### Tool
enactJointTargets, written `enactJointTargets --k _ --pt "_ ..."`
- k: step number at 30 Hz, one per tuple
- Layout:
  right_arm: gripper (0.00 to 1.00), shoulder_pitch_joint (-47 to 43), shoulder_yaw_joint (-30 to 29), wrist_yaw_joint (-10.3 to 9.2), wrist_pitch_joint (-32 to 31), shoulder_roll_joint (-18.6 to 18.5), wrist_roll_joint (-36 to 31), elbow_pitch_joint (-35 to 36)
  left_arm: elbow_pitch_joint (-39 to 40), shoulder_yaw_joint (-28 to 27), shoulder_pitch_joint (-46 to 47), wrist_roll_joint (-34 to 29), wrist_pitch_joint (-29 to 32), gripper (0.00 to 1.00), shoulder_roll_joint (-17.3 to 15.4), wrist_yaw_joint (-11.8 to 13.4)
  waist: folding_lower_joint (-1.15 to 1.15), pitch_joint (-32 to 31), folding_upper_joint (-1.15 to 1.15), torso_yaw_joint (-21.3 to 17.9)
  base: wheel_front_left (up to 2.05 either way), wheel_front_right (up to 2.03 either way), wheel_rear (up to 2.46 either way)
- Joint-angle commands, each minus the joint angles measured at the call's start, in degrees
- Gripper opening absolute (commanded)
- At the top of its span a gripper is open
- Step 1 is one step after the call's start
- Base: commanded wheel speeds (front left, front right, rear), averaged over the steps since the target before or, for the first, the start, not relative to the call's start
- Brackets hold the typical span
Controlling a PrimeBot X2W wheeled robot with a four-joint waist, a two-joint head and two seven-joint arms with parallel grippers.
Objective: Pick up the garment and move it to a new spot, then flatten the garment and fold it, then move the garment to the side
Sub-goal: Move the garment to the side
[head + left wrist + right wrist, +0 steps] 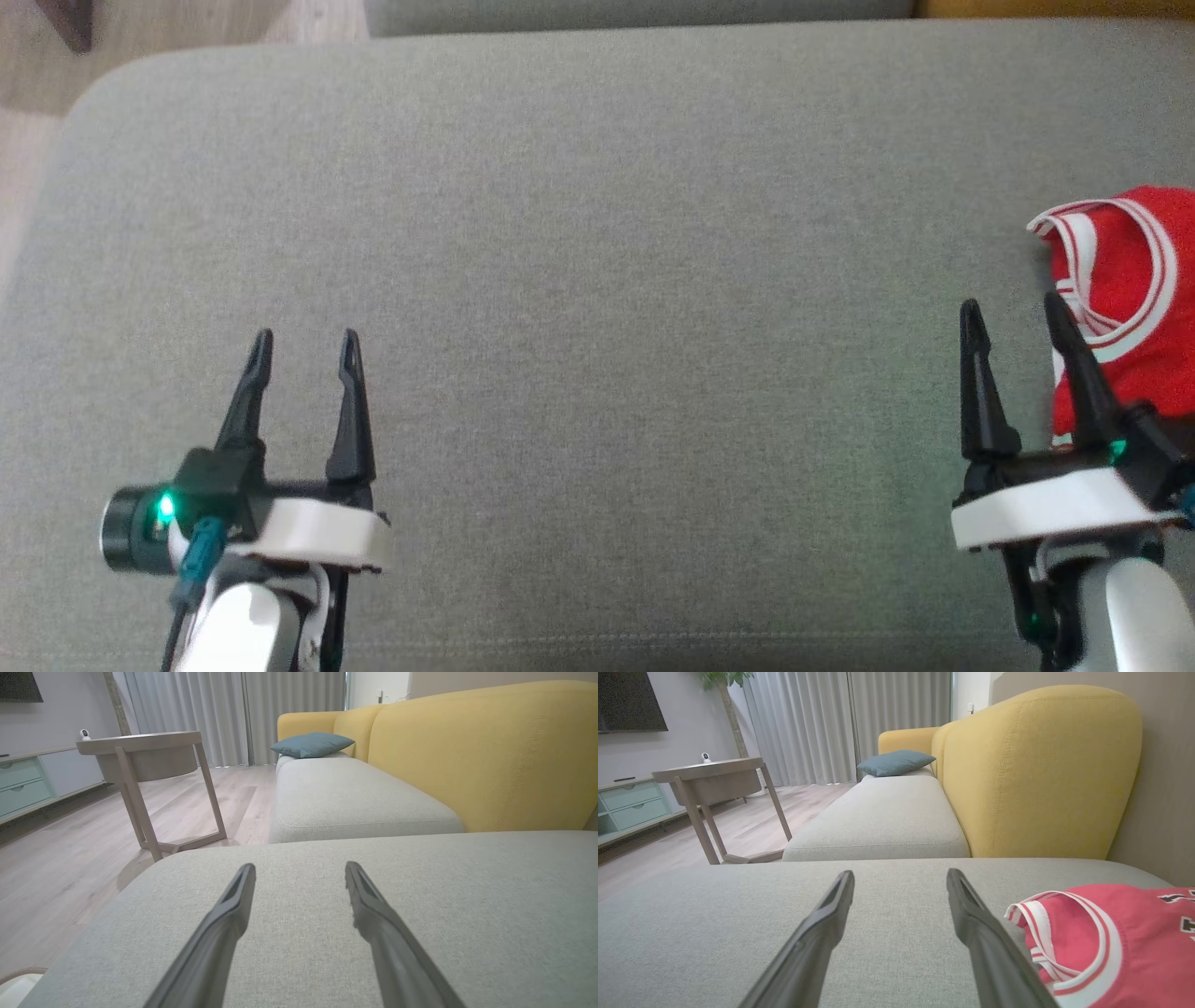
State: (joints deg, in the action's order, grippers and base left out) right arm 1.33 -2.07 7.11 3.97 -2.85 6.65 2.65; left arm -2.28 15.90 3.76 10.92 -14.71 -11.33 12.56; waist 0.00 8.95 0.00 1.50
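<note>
A red garment is seen folded at the grey cushion's right edge.
The left gripper and right gripper are held spread and empty, the right just beside the garment; a yellow backrest, blue pillow and side table are seen beyond.

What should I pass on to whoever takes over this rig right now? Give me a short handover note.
The left claw is open and empty over the grey cushion.
The right claw is open and empty, close beside the collar of the garment.
The garment is red with white trim and lies at the cushion's right side, partly cut off by the frame.
Done: it looks folded and set aside, but check.
Left: nothing evident.
</note>
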Motion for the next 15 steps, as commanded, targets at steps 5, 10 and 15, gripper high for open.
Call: enactJointTargets --k 5,10,15 --pt "1.0 -1.5 1.7 0.37 -0.9 -0.1 0.6 2.6 0.5 -2.3 -0.5 0.5 -0.3 1.0 -0.9 -1.3 0.0 -3.0 0.0 -0.7 0.0 0.0 0.0" --pt "1.0 -3.9 1.8 0.37 -1.5 0.0 1.2 2.9 -0.6 -2.5 -2.5 0.6 -0.3 1.0 -0.7 -2.3 0.0 -5.5 0.0 -1.1 0.0 0.0 0.0" --pt "1.0 -5.3 2.0 0.37 -1.9 0.0 1.5 3.3 -1.5 -2.5 -3.8 0.4 -0.3 1.0 -0.7 -2.6 0.0 -7.1 0.0 -1.4 0.0 0.0 0.0"
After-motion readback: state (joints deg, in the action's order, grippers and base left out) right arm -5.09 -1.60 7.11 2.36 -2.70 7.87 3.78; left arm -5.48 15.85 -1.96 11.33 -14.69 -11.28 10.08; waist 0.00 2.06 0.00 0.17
